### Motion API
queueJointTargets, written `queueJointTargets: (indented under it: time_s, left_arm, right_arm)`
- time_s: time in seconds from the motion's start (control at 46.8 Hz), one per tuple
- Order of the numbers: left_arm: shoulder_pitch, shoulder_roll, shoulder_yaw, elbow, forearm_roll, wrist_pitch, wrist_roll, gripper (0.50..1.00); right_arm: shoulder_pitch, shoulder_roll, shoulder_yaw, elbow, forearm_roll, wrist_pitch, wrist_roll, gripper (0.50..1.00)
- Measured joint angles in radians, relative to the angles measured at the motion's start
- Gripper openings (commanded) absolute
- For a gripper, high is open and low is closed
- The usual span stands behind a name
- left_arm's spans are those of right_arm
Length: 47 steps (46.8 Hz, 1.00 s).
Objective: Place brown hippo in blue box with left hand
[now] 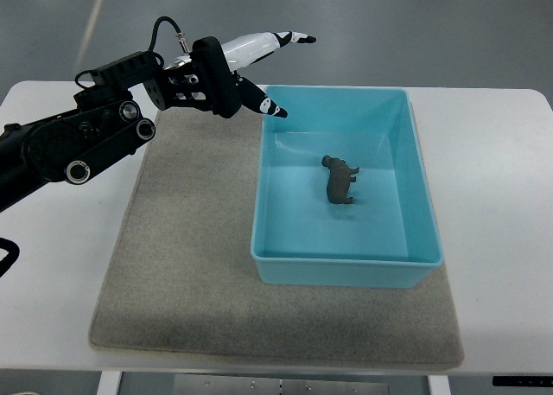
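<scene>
Hippo, brown, lying on its side on floor of box, slightly toward 12 o'clock of centre, head toward 11 o'clock. Box blue, open-topped, resting on grey mat, mat on white table. Left hand entering from 9 o'clock edge on black arm, raised near box's 11 o'clock corner. Fingers white with black tips, spread and extended, holding nothing; one over the corner rim, others pointing toward 2 o'clock beyond table edge. Hippo well apart from fingers, lying toward 4 o'clock of them, with no contact. Right hand out of view.
</scene>
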Motion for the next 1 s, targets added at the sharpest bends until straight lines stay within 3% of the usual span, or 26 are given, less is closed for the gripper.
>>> queueJointTargets:
  time_s: [0.235,0.706,1.005]
  left_arm:
    - [0.000,0.002,0.000,0.080,-0.149,0.058,0.000,0.996]
    - [0.006,0.002,0.005,0.224,-0.648,0.051,0.003,0.996]
    - [-0.001,-0.007,-0.001,0.250,-0.965,0.062,0.004,0.996]
  right_arm:
    - [0.000,0.000,0.000,0.000,0.000,0.000,0.000,0.936]
    - [0.000,0.000,0.000,0.000,0.000,0.000,0.000,0.936]
    - [0.000,0.000,0.000,0.000,0.000,0.000,0.000,0.936]
